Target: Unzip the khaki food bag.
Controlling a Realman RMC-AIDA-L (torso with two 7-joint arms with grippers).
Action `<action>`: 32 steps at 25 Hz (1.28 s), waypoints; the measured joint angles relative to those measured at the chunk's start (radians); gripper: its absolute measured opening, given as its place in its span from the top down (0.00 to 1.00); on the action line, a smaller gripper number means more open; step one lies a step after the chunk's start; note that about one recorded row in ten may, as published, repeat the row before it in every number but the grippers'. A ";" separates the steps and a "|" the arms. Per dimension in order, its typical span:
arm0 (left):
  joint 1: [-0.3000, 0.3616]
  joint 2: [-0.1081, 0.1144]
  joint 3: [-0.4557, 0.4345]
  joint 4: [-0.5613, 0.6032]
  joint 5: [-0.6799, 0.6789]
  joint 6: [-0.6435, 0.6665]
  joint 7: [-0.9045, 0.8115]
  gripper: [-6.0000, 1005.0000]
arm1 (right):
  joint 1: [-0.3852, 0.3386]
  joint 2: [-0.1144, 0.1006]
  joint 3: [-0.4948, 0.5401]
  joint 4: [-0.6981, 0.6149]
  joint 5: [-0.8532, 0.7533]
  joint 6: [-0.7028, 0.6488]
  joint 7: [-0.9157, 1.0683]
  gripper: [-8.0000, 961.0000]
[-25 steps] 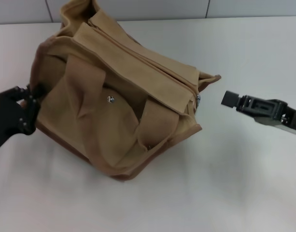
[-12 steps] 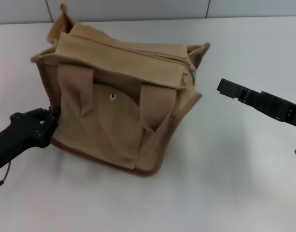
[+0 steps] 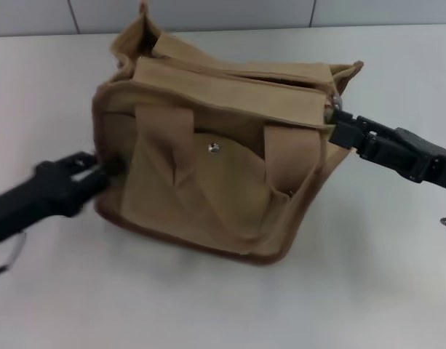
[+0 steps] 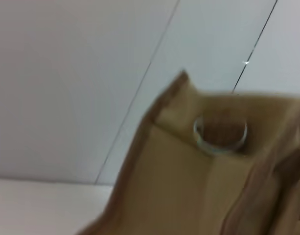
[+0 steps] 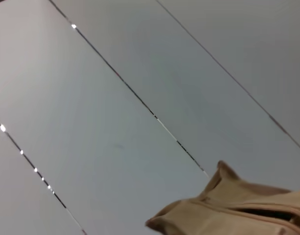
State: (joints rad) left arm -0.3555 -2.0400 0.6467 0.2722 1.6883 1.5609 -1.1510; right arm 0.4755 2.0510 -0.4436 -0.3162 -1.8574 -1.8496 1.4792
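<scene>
- Two grippers flank the khaki food bag [image 3: 215,174], which stands upright on the white table [image 3: 368,291], toward the table's far side and near the grey panelled wall [image 3: 208,13].
- We see the left gripper [image 3: 106,169] at the bag's left end, low on the side panel and touching the fabric; whether its claw is clenched or released, we cannot tell, since the tips blur into the canvas.
- We see the right gripper [image 3: 337,125] at the bag's right end, up at the top edge where the zipper line ends; its tip meets the bag there, but we cannot tell if it grasps anything.
- The bag's front faces us: two wide handles [image 3: 164,145] hang down over it, and a small metal snap [image 3: 214,147] sits between them.
- Our left wrist view shows the bag's end corner close up, with a metal ring [image 4: 219,133] set in the fabric.
- Our right wrist view shows only one top corner of the bag against the wall.
</scene>
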 joint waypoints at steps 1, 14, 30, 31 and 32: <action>0.006 0.008 -0.004 0.011 -0.001 0.016 -0.003 0.81 | -0.002 0.000 -0.001 -0.012 0.000 0.001 -0.036 0.19; 0.051 0.209 0.061 0.079 0.106 0.445 0.048 0.33 | 0.002 0.011 -0.241 -0.131 -0.009 -0.200 -0.354 0.16; 0.020 0.182 0.133 0.108 0.105 0.442 0.036 0.16 | -0.007 -0.001 -0.266 -0.157 -0.006 -0.301 -0.410 0.16; 0.018 0.183 0.133 0.108 0.105 0.442 0.035 0.16 | -0.009 -0.001 -0.268 -0.158 -0.010 -0.293 -0.410 0.16; 0.018 0.183 0.133 0.108 0.105 0.442 0.035 0.16 | -0.009 -0.001 -0.268 -0.158 -0.010 -0.293 -0.410 0.16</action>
State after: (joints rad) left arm -0.3377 -1.8570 0.7801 0.3804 1.7932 2.0030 -1.1163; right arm 0.4668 2.0498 -0.7116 -0.4740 -1.8674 -2.1427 1.0689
